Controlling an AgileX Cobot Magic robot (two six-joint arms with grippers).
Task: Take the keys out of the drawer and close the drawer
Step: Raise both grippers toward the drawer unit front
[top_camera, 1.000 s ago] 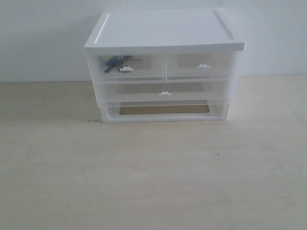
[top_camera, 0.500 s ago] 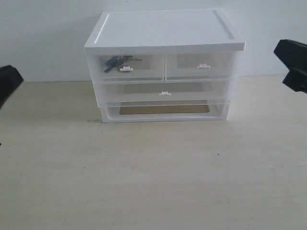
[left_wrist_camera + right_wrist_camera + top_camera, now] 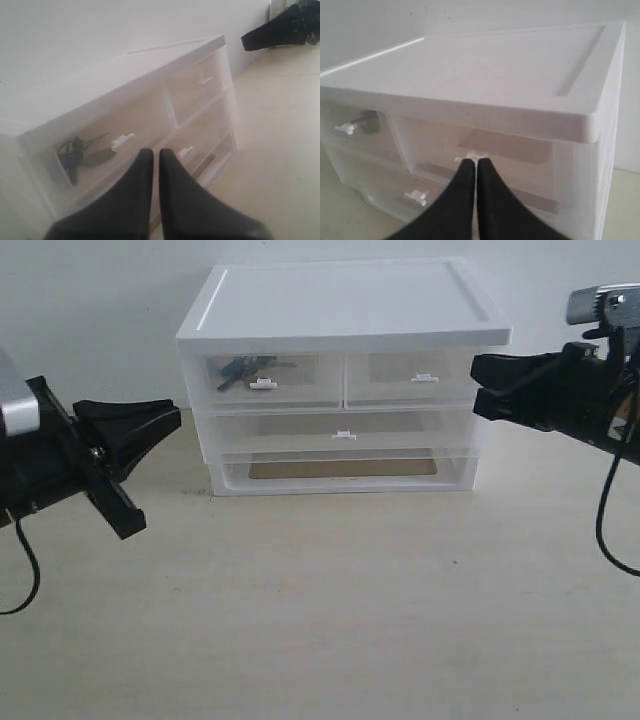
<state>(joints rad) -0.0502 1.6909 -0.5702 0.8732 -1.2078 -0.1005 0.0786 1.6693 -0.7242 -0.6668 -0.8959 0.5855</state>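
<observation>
The keys [image 3: 245, 368] with their blue fob lie inside the drawer [image 3: 270, 383], the upper left one of a translucent cabinet [image 3: 340, 305] with a white top. That drawer sits pushed in, flush with its twin. In the left wrist view the keys [image 3: 70, 152] show dark through the drawer front [image 3: 107, 135]. My left gripper [image 3: 177, 415] hovers shut and holding nothing, left of the cabinet. Its tips [image 3: 152, 152] point at the cabinet front. My right gripper [image 3: 477, 383], also shut and holding nothing, hangs by the cabinet's right side, and its tips [image 3: 471, 161] face the right drawer's tab.
The twin right drawer [image 3: 420, 378] and the full-width drawer [image 3: 345, 432] under it are pushed in. Below them is an open slot [image 3: 340, 470] without a drawer. The cabinet stands against a white wall on a pale wooden table [image 3: 320, 620].
Both arms have come in from the sides of the exterior view and now flank the cabinet. The cabinet, drawers and keys have not moved.
</observation>
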